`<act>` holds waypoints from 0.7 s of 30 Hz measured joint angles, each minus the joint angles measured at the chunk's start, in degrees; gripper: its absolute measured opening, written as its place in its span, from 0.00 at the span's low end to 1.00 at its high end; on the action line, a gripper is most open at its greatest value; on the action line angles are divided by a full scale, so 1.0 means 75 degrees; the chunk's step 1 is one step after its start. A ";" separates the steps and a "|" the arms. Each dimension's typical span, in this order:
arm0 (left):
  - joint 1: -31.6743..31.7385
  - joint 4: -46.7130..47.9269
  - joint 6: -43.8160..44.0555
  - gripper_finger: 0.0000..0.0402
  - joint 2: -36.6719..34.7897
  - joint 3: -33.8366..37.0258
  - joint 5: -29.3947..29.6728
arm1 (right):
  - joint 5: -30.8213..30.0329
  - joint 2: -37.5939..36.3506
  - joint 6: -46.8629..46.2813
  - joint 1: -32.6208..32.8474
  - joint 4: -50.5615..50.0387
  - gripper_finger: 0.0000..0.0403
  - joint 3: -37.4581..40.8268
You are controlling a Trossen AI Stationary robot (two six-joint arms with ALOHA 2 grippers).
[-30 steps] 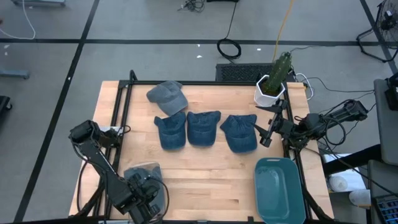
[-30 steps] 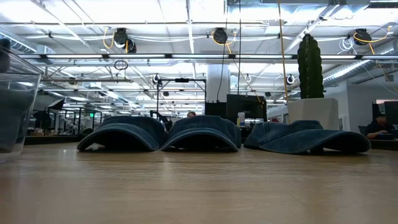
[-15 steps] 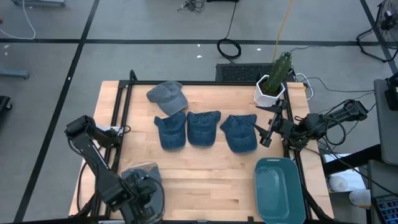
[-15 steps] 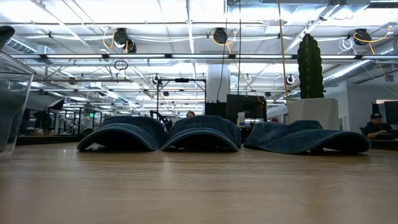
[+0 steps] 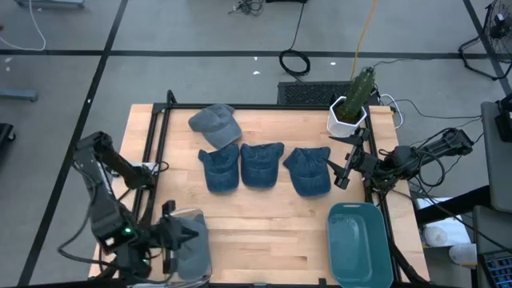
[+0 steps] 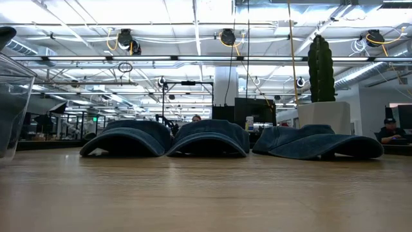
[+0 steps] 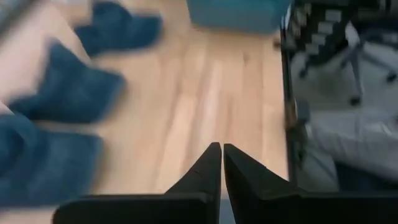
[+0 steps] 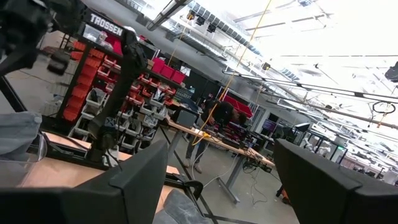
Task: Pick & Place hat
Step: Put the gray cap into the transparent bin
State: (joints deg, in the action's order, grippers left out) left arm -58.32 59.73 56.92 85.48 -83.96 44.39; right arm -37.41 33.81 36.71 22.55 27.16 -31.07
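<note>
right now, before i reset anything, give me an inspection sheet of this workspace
surface: wooden table, bare wood in the front middle
job's things: three blue caps in a row mid-table; a grey cap behind them; a clear bin at the front left corner with something grey in it; a teal bin at the front right, looks empty
clutter: potted cactus at the back right corner
grippers: left tool shut, holding nothing, above the clear bin; right tool open, parked at the right edge by the rightmost blue cap
cables: coiled black cable on the floor behind the table; more wiring around the right arm's base
surroundings: a person seated far off
</note>
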 joint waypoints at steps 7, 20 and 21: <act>0.0036 0.0030 -0.0711 0.06 -0.0149 -0.0003 0.0881 | -0.0002 0.0001 0.0000 0.0000 0.0000 0.69 0.0000; 0.0959 0.1553 -0.0143 0.06 -0.0941 0.0272 0.2854 | -0.0001 -0.0001 0.0000 0.0001 -0.0002 0.69 0.0000; 0.1104 0.1631 -0.0004 0.06 -0.1097 0.0418 0.2898 | -0.0003 0.0001 0.0000 0.0001 -0.0003 0.69 0.0000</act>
State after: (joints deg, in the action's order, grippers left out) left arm -50.03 71.96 56.90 77.25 -80.83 66.13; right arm -37.43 33.82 36.71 22.55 27.14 -31.07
